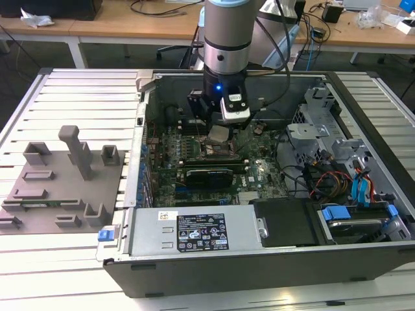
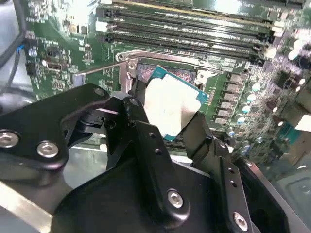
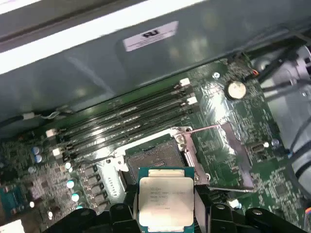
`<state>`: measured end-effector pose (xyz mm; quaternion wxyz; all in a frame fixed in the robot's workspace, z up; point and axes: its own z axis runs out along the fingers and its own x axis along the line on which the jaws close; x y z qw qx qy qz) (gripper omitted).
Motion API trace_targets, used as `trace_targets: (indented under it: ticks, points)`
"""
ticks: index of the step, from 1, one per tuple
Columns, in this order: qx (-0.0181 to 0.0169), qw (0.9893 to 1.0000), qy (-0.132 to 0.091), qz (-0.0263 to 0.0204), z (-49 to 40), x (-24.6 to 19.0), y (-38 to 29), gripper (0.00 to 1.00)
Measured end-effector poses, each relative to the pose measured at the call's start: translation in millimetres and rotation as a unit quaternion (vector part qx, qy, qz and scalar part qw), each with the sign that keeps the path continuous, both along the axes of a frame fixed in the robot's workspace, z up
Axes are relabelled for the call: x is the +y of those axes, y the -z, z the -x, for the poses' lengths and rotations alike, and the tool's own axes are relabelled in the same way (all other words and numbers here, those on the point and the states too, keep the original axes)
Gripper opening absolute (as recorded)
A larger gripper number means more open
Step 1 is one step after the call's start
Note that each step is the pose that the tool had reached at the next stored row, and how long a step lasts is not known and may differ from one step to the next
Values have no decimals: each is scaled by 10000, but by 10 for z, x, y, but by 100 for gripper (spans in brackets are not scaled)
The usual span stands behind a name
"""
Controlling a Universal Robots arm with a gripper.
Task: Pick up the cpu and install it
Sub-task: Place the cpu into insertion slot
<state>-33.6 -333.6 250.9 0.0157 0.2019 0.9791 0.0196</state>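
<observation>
The black fingers [image 2: 146, 141] clench the chip by two opposite sides, and they are partly cut off in the first wrist view. Whether the cpu touches the socket [image 3: 155, 162] beneath it I cannot tell. In the exterior view the arm [image 1: 225, 39] covers the board [image 1: 259, 172] behind it. Around lie memory slots [image 3: 126, 121], a coin battery [image 3: 236, 88], the socket's swung-open frame [image 3: 228, 155] and a long black card [image 1: 207, 176]. The cpu sits over the open socket, a thin square with a pale silver top plate and a green rim.
</observation>
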Motion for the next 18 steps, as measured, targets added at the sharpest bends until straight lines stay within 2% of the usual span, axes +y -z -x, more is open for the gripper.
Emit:
trace_targets:
  ticks: [2, 5, 7, 10, 11, 14, 15, 17, 18]
  points:
    - [0, 9999, 163, 0, 0, 0, 1, 55]
    - [0, 9988, 498, 0, 0, 0, 4, 55]
    - [0, 9968, 795, 0, 0, 0, 7, 55]
    - [0, 9944, 1056, 0, 0, 0, 10, 55]
    - [0, 9927, 1203, 0, 0, 0, 11, 55]
    - [0, 9867, 1623, 1, 0, 0, 16, 55]
    - [0, 9841, 1777, 0, 0, 0, 17, 55]
    - [0, 9812, 1931, 0, 0, 0, 18, 55]
    - [0, 9790, 2037, 0, 0, 0, 19, 55]
